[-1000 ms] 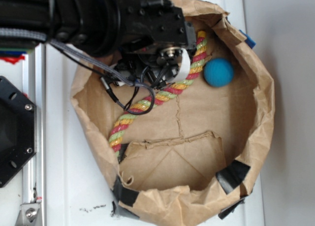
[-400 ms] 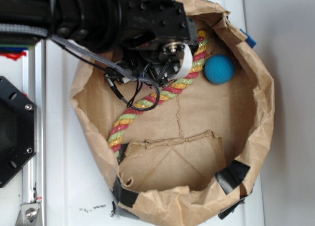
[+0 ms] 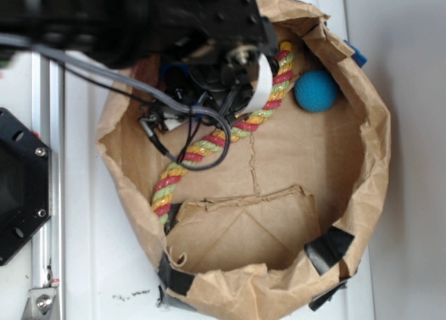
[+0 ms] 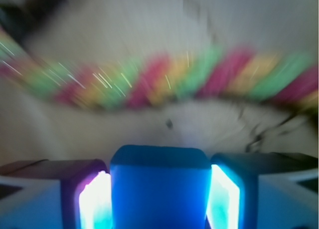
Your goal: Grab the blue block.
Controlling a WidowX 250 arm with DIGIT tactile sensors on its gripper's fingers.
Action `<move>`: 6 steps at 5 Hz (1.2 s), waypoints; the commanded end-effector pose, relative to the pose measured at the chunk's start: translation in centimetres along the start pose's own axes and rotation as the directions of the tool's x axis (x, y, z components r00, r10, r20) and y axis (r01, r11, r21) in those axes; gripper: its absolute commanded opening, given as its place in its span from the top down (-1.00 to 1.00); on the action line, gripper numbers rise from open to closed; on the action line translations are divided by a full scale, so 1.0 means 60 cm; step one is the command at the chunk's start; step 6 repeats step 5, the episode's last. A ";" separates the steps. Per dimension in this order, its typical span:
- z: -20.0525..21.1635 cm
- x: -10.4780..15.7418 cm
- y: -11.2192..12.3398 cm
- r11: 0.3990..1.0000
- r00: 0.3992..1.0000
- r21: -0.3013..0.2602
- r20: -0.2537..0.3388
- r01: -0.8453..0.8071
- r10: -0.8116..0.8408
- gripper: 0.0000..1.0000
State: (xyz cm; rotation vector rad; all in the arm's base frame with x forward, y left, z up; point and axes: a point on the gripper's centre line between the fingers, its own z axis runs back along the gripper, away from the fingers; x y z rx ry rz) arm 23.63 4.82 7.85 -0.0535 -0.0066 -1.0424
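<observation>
The tool [image 4: 159,199] pinches the blue block [image 4: 159,189] flat between both fingers [image 4: 94,201] – a snug, centred hold by the bag's [image 3: 362,194] far-left wall, rope [image 4: 164,82] ahead

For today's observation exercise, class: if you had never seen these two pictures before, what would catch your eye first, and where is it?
In the wrist view, the blue block fills the bottom centre, framed by the two glowing fingers of the gripper. Behind it, a red, yellow and green rope runs diagonally across the floor of the brown paper bag. A teal ball lies near the bag's upper right wall.
</observation>
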 end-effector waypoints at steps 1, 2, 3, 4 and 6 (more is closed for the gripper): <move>0.093 0.081 -0.020 0.973 0.961 0.055 0.181 -0.224 0.211 1.00; 0.117 0.097 -0.015 0.917 0.903 0.088 0.234 -0.389 0.360 1.00; 0.135 0.100 -0.020 0.876 0.837 -0.010 0.291 -0.481 0.463 1.00; 0.132 0.105 -0.025 0.877 0.841 -0.030 0.268 -0.479 0.469 1.00; 0.123 0.102 -0.025 0.871 0.835 -0.027 0.271 -0.491 0.479 1.00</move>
